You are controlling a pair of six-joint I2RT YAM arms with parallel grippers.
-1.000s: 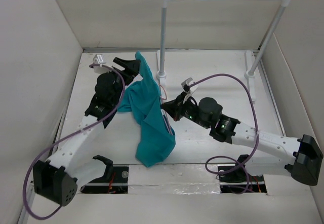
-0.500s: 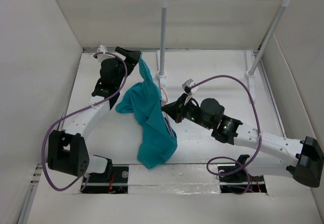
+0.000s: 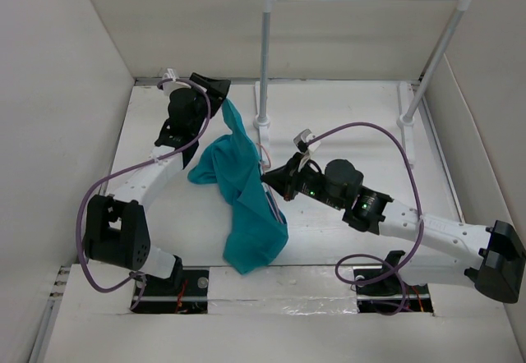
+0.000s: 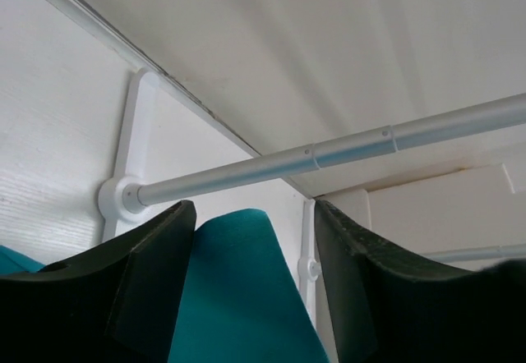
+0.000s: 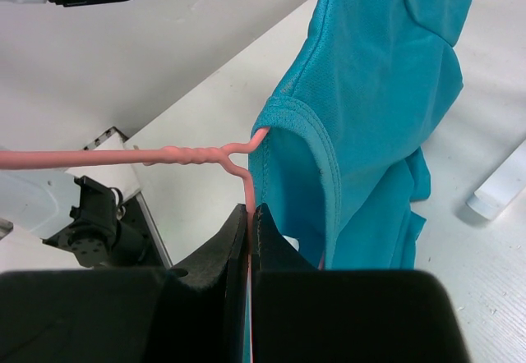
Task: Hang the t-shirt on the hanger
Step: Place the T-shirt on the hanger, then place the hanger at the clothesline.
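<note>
The right gripper (image 5: 249, 215) is clenching the hanger (image 5: 197, 153) just below its twisted neck, where the t-shirt (image 5: 370, 92) is hanging with its collar around the wire. Beyond the hanger, the left gripper (image 4: 253, 215) is straddling a shirt fold, jaws apart. With nothing pinching it, the fabric is risking a slide off the thin wire.

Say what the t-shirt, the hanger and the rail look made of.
T-shirt: soft teal knit fabric, matte, with a fine mesh weave and a stitched hem showing. Hanger: thin wire, apparently pink-coated, twisted at the neck. Rail: probably metal tube, with a satin silver sheen and a sleeve joint.
</note>
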